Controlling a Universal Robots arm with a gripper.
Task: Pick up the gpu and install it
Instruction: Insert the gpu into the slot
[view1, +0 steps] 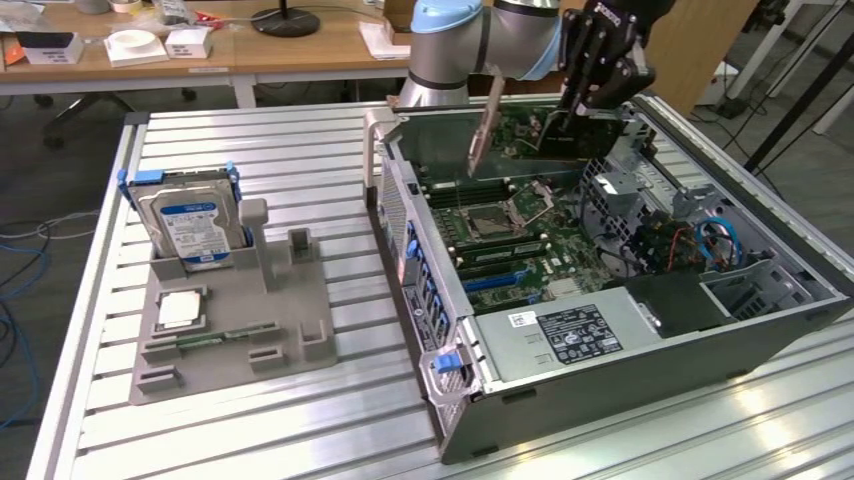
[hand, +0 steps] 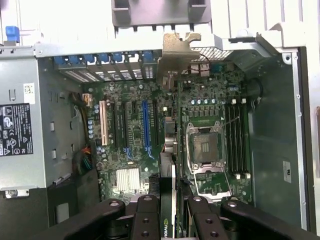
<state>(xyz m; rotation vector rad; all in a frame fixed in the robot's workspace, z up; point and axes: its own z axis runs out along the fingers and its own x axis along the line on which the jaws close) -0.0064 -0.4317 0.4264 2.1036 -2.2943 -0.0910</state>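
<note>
On the exterior view's left, I am seeing a blue-labelled hard drive (view1: 191, 222) standing up in a gray holder (view1: 300, 335) on the counter (view1: 294, 140). To the right, the open computer case (view1: 601, 385) is lying on its side. The jaws are opening to let go of the gpu (view1: 550, 142), which is on edge over the green board (view1: 514, 255) inside the case. Its silver bracket (view1: 486, 125) is sitting by the case's slotted wall.
</note>
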